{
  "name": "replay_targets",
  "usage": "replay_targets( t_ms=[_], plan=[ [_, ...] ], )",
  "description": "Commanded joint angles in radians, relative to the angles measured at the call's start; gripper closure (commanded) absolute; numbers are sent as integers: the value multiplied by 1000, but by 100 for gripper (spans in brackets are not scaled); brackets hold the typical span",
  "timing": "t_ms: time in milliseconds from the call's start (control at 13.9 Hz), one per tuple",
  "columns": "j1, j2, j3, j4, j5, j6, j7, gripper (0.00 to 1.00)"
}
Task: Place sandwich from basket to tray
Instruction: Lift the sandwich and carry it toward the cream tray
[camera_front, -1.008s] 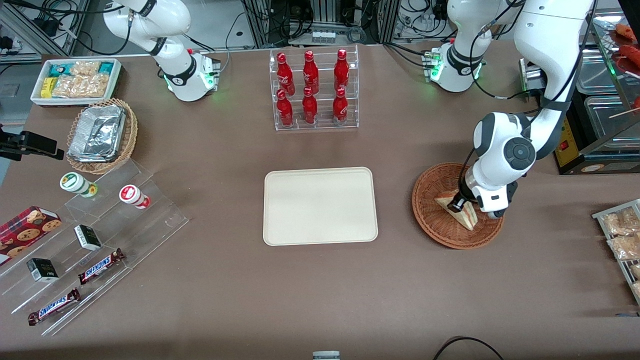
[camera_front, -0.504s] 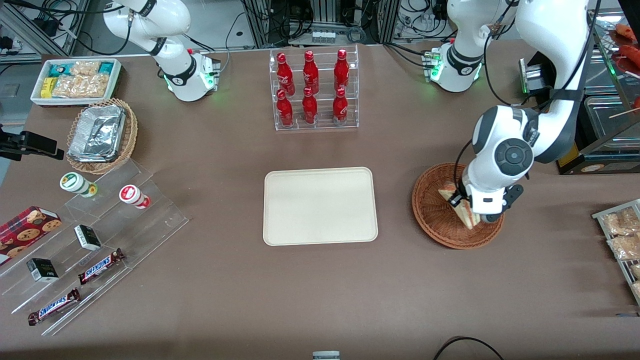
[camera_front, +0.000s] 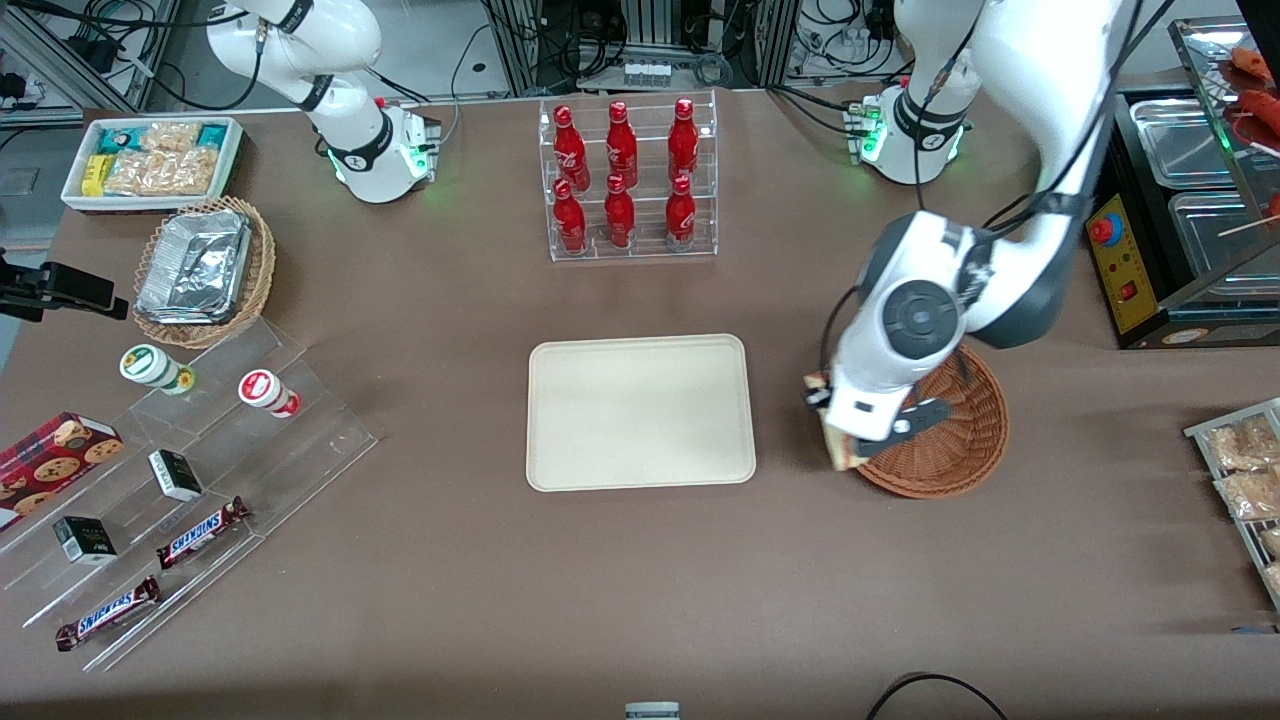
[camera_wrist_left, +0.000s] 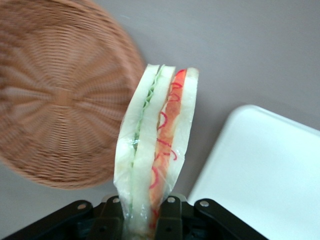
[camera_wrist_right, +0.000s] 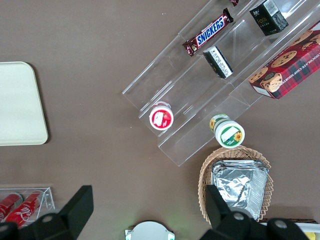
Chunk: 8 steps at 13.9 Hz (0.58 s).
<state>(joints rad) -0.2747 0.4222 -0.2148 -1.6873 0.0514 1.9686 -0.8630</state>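
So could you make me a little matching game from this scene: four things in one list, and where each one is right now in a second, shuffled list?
Things:
1. sandwich
2. basket
3. tray
4. red bottles

Places or states:
A. standing in a clear rack, farther from the front camera than the tray
B. lying bare on the table, nothing on it
C. clamped in the gripper, in the air between basket and tray
D. on the table, nothing in it, partly under the working arm

Pairs: 1-C, 2-D, 3-B, 4-A
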Motion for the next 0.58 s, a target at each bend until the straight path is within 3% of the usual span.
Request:
replay_targets(
  t_ms=[0,504],
  plan=[
    [-85,125,-2,155,-12,-27,15,100],
    [-274,323,-2,389,-1,1,-166,100]
  ],
)
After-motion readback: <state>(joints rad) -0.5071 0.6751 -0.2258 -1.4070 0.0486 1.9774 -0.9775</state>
